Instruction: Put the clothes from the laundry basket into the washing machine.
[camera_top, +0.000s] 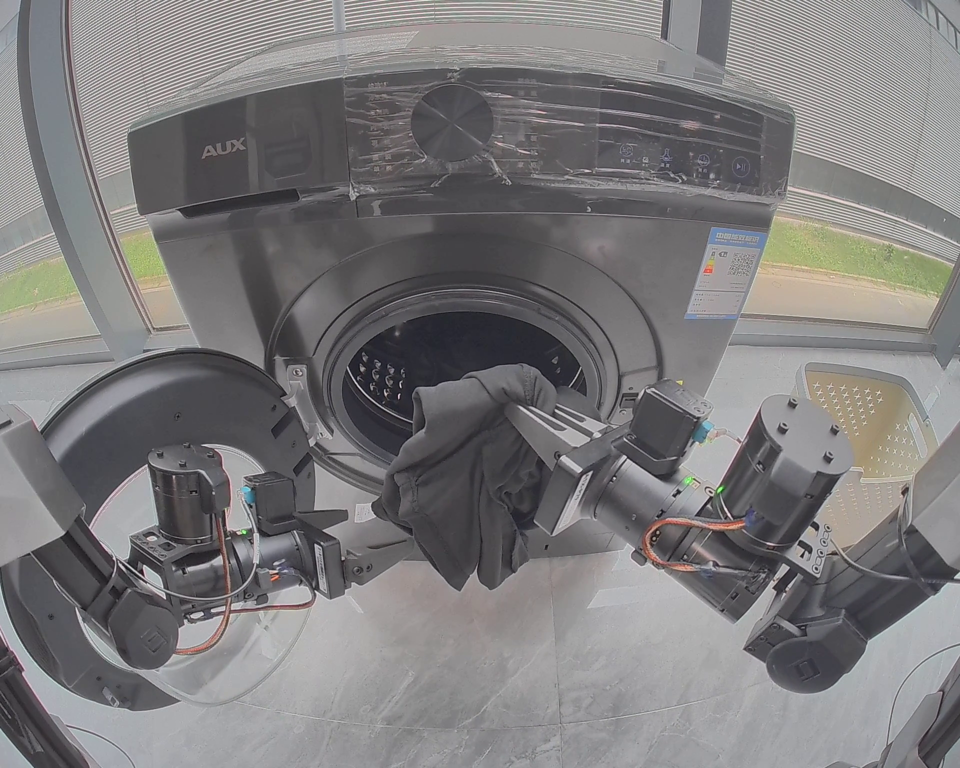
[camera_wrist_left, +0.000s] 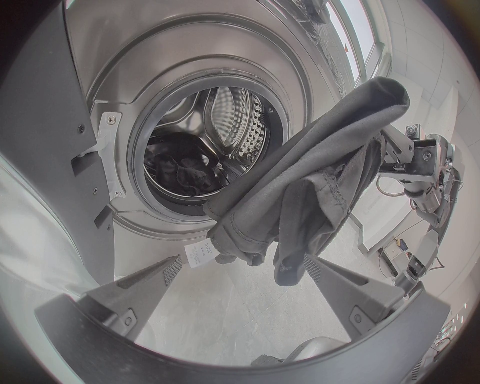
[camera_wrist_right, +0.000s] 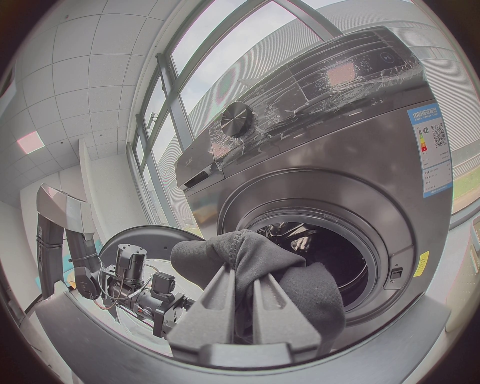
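Observation:
A dark grey garment hangs from my right gripper, which is shut on its upper fold just in front of the washing machine's round drum opening. The right wrist view has the fingers pinching the cloth at the lower rim of the opening. My left gripper is lower and to the left, open, with the garment's hem dangling between and just beyond its fingers. Dark clothes lie inside the drum. The cream laundry basket stands at the right.
The machine's round door is swung fully open to the left, close behind my left arm. Glossy grey floor tiles stretch in front of the machine. Windows run behind it.

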